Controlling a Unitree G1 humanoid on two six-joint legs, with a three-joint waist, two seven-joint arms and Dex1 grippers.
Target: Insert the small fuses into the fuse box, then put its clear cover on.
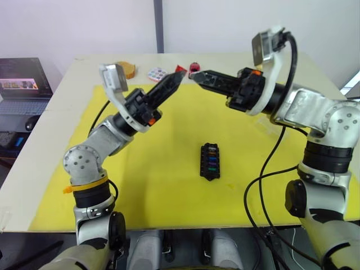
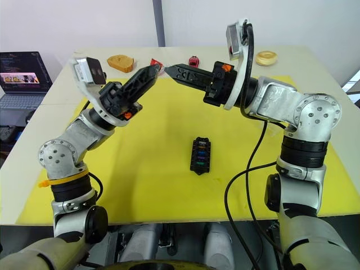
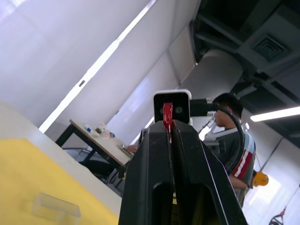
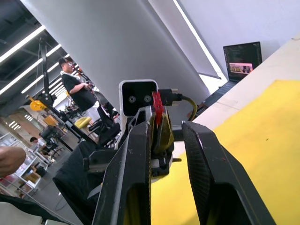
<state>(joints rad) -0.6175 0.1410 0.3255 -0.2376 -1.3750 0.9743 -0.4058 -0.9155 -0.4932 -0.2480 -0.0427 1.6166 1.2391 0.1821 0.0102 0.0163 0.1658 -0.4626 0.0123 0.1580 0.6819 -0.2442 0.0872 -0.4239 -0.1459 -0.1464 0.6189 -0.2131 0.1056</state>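
I've got the red fuse (image 3: 168,117) pinched at the tip of the left gripper (image 1: 175,79), fingers shut on it, held high over the mat. Right gripper (image 2: 171,70) sits tip-to-tip opposite, just beside it, fingers narrowly apart, empty afaict. Fuse box (image 1: 210,161) lies below both tips and back toward me, long axis running away from me; roughly between the arms.

**Mid-mat open, arms crowd far side**

Fuse box (image 1: 209,161) sits alone mid yellow mat (image 1: 157,191); bare mat all round it. Left gripper (image 1: 175,79) and right gripper (image 1: 195,77) meet tip to tip above the far mat. Toys (image 1: 157,73) line the far bench (image 1: 39,163) edge.
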